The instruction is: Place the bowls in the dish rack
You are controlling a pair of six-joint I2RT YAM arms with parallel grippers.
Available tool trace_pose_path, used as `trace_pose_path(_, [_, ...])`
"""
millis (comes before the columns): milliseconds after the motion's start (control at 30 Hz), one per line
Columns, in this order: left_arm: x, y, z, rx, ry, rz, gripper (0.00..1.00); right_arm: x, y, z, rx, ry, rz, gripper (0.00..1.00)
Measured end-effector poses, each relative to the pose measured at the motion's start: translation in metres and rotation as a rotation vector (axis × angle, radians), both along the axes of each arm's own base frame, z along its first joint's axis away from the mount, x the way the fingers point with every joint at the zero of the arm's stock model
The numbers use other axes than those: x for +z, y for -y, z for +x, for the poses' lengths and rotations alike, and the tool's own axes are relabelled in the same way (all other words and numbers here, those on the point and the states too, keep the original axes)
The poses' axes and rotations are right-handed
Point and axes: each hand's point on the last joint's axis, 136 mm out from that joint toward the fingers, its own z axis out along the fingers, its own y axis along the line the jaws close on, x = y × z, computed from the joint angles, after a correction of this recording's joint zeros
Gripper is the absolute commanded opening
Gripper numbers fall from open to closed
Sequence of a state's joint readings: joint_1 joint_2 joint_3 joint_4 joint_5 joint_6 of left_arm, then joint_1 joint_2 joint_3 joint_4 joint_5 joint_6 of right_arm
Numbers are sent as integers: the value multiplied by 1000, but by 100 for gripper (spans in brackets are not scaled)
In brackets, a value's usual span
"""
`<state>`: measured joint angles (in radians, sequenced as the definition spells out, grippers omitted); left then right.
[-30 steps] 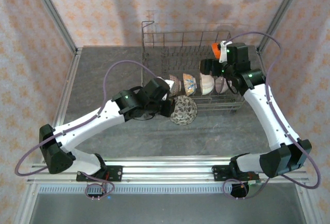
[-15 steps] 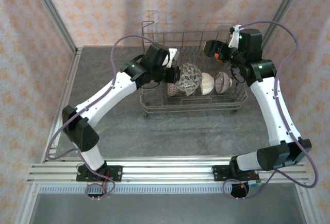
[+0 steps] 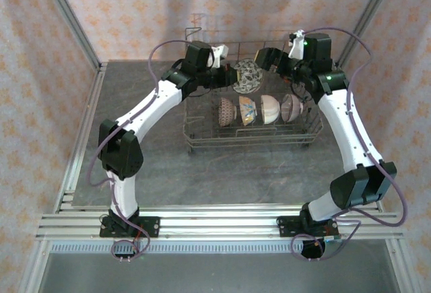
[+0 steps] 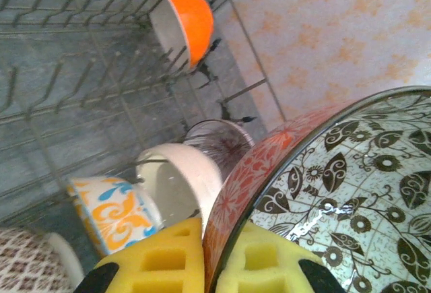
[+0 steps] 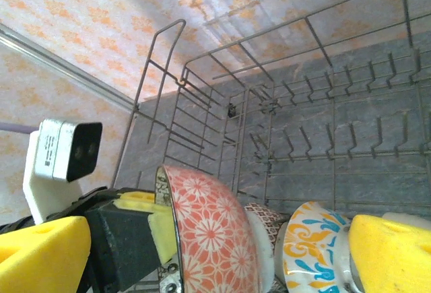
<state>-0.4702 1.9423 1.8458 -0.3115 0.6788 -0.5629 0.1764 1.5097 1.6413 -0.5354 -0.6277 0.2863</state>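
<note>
My left gripper (image 3: 229, 76) is shut on the rim of a bowl (image 3: 247, 76) with a red flower outside and a dark leaf print inside. It holds the bowl tilted, open side up, over the back part of the grey wire dish rack (image 3: 202, 114). In the left wrist view the yellow pads (image 4: 158, 259) pinch that rim (image 4: 236, 192). My right gripper (image 3: 264, 57) is open, just right of the held bowl (image 5: 215, 232), with nothing between its fingers (image 5: 394, 252). Several bowls stand on edge in the rack's front row: mauve patterned (image 3: 226, 110), orange-and-blue (image 3: 247, 108), cream (image 3: 269, 108) and a darker one (image 3: 291, 106). A bright orange bowl (image 4: 185, 17) stands at the rack's far end.
Upright tines (image 5: 337, 138) in the rack's back rows stand bare. The rack's raised corner loop (image 3: 193, 34) rises at its back left. Patterned walls (image 3: 135, 10) close in behind and at both sides. Bare grey table (image 3: 236, 172) lies in front of the rack.
My left arm has carried the patterned bowl from in front of the rack up and back, over its rear rows. My right gripper has shifted back and left above the rack and opened a little wider.
</note>
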Motion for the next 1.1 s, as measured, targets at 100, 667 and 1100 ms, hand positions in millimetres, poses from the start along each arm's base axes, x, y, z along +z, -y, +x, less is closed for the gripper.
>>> trace_pose_path(100, [8, 8, 5, -22, -3, -53, 0, -2, -3, 3, 25, -11, 27, 98])
trace_pose_path(667, [46, 21, 5, -105, -17, -251, 0, -2, -23, -4, 136, -31, 123, 90])
trace_pose_path(1100, [51, 23, 5, -112, -15, -269, 0, 7, -31, -9, 179, -44, 196, 76])
